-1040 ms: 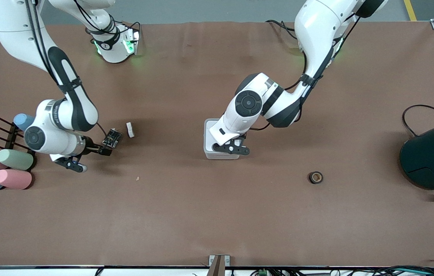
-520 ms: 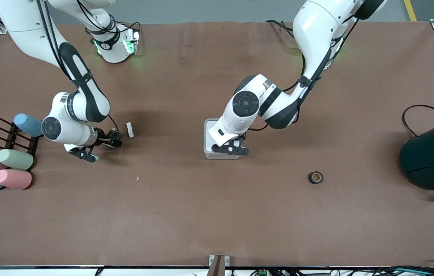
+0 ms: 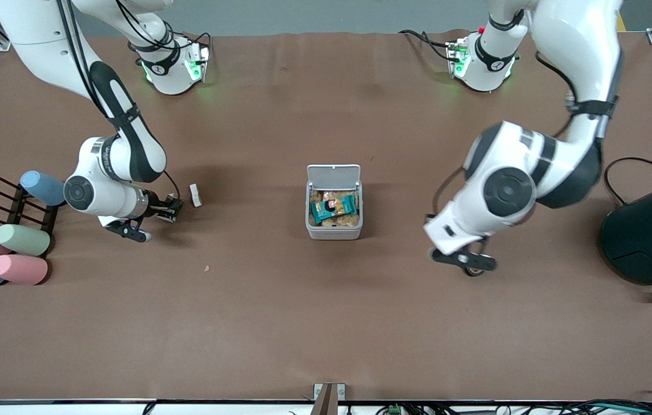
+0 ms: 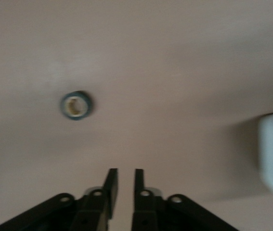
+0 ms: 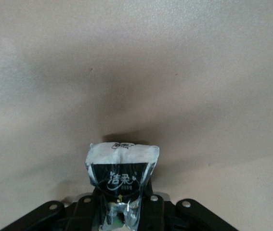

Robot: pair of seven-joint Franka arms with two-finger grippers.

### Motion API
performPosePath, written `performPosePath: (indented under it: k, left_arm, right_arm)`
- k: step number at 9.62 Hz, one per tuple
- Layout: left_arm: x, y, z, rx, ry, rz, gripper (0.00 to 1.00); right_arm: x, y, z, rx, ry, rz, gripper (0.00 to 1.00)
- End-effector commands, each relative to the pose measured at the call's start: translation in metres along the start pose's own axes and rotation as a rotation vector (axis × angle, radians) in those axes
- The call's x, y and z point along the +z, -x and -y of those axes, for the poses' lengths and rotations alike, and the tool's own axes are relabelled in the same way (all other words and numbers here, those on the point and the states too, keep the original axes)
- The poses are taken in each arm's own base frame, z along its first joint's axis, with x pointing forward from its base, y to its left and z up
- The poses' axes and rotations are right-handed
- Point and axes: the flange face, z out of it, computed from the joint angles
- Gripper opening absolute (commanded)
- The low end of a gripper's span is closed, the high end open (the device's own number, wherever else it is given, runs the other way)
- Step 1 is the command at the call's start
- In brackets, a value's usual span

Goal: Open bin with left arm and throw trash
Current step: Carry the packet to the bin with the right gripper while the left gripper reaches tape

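The brown worktop (image 3: pixel 326 323) has the bin (image 3: pixel 334 230) at its middle, lid up, wrappers inside. The left pincer (image 4: pixel 124 180), nearly shut and empty, hangs over the tape (image 4: pixel 76 105), at the bin's four o'clock. The right pincer (image 5: pixel 122 211) grips a wrapper (image 5: pixel 122 171), probably foil, near the block (image 3: pixel 195 195) at nine o'clock. All three still need throwing in.

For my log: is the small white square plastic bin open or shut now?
Open. The small white square plastic bin has its flat lid swung up, and wrappers show inside.
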Motion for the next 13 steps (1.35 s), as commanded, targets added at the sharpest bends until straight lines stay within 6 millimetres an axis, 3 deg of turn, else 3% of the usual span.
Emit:
performPosePath:
  k: [1,2,3,4,5,6,8,9,10,11,12,13]
  left_arm:
    - [0.071,-0.005,0.016,0.032,-0.038,-0.030,1.00]
    - [0.105,0.000,0.042,0.015,-0.016,-0.064,1.00]
    - [0.135,0.006,0.046,0.060,0.009,-0.129,1.00]
    - [0.156,0.008,0.060,0.056,0.030,-0.159,1.00]
    - [0.174,0.007,0.075,0.063,0.029,-0.161,1.00]
    - [0.184,0.007,0.078,0.059,0.038,-0.174,1.00]
    - [0.194,0.008,0.079,0.053,0.058,-0.229,1.00]
    - [0.192,0.006,0.083,0.047,0.061,-0.246,1.00]
    - [0.189,0.004,0.084,0.043,0.062,-0.255,0.99]
    - [0.188,0.002,0.084,0.044,0.064,-0.269,0.78]
    - [0.188,0.003,0.083,0.041,0.065,-0.267,0.29]
    - [0.188,0.003,0.084,0.035,0.065,-0.267,0.04]
  right_arm:
    - [-0.077,0.014,0.015,-0.019,-0.038,0.024,0.00]
    - [-0.130,0.017,0.043,-0.055,-0.031,0.065,0.00]
    - [-0.180,0.030,0.092,-0.033,-0.023,0.054,0.00]
    - [-0.218,0.049,0.151,0.016,-0.045,-0.013,0.00]
    - [-0.234,0.068,0.206,-0.012,-0.072,-0.057,0.00]
    - [-0.234,0.084,0.258,-0.043,-0.108,-0.086,0.00]
    - [-0.207,0.108,0.337,-0.129,-0.177,-0.171,0.02]
    - [-0.178,0.128,0.371,-0.176,-0.183,-0.198,0.01]
    - [-0.164,0.145,0.391,-0.212,-0.196,-0.215,0.01]
    - [-0.139,0.156,0.406,-0.224,-0.182,-0.206,0.01]
    - [-0.122,0.161,0.412,-0.219,-0.161,-0.196,0.01]
    - [-0.111,0.172,0.420,-0.237,-0.147,-0.191,0.02]
